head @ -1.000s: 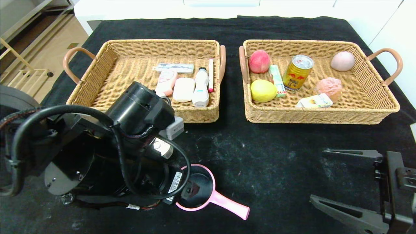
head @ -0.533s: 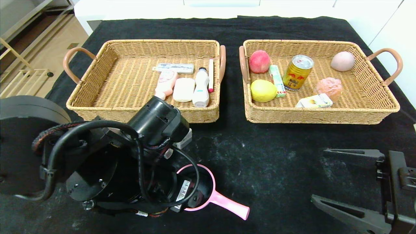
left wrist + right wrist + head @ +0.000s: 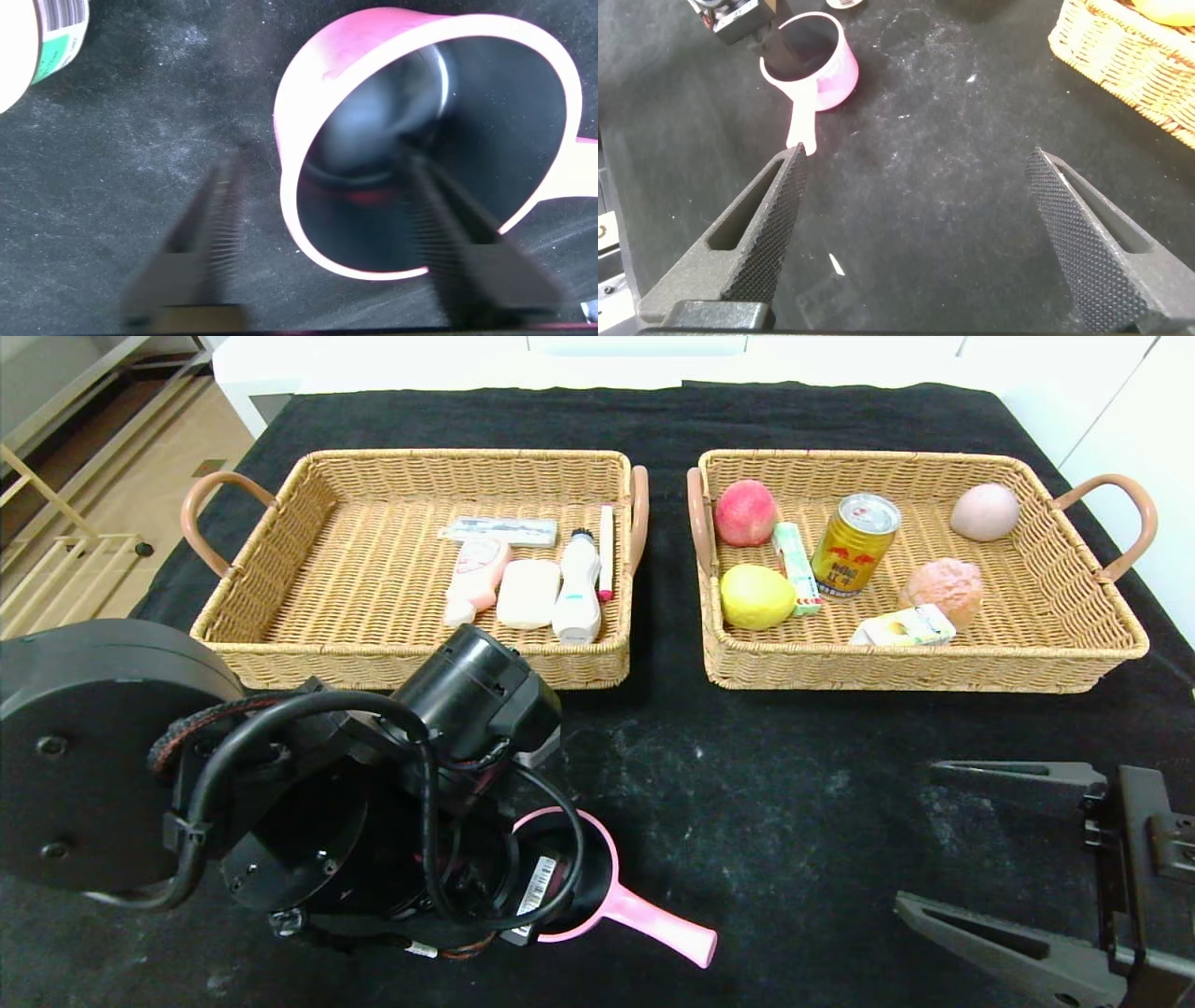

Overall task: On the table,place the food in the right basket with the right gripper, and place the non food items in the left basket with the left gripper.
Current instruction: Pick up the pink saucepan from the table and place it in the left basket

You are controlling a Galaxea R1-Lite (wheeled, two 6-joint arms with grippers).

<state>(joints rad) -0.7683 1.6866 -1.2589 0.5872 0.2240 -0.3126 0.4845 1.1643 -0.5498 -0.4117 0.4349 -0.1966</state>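
Note:
A pink cup (image 3: 653,924) with a long handle lies on the black cloth at the front, left of centre, its dark opening largely covered by my left arm (image 3: 448,709). In the left wrist view my left gripper (image 3: 318,159) is open astride the cup's rim (image 3: 285,177): one finger stands outside on the cloth, the other inside the cup. The cup (image 3: 808,56) also shows in the right wrist view. My right gripper (image 3: 915,835) is parked open at the front right with nothing between its fingers (image 3: 775,215).
The left basket (image 3: 467,455) holds soap, a tube, a bottle and other non-food items. The right basket (image 3: 859,455) holds fruit, a can and a carton. A white barcoded thing (image 3: 37,47) lies near the cup.
My left arm has moved slightly down over the pink cup, and its jaws have narrowed. The right arm has not moved.

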